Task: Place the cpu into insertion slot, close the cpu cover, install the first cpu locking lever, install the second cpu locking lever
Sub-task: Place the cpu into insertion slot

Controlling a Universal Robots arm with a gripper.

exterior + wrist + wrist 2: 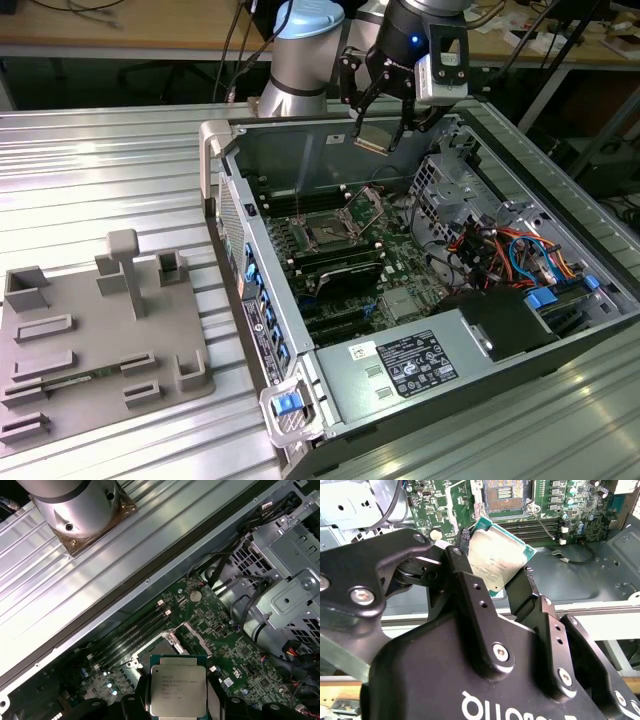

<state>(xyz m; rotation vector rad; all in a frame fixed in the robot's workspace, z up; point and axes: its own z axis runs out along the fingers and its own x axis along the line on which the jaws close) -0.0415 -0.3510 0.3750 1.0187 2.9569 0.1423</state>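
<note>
My gripper (378,132) hangs above the back of the open computer case (262,330), shut on the cpu (372,139). In both wrist views the cpu (497,560) (177,690) is a small square chip with a silver-grey top, pinched by its edges between the two black fingers (470,595). It is tilted and well above the green board. The insertion slot (324,232) (502,491) (159,646) lies open below, a dark square with a silvery rim. The cpu cover (363,208) stands raised beside the slot.
Long black memory slots (335,262) run beside the socket. A grey power supply (420,365), a metal drive cage (470,190) and coloured cables (510,250) crowd the exterior view's right. A grey fixture plate (100,340) lies on the ribbed table at the left.
</note>
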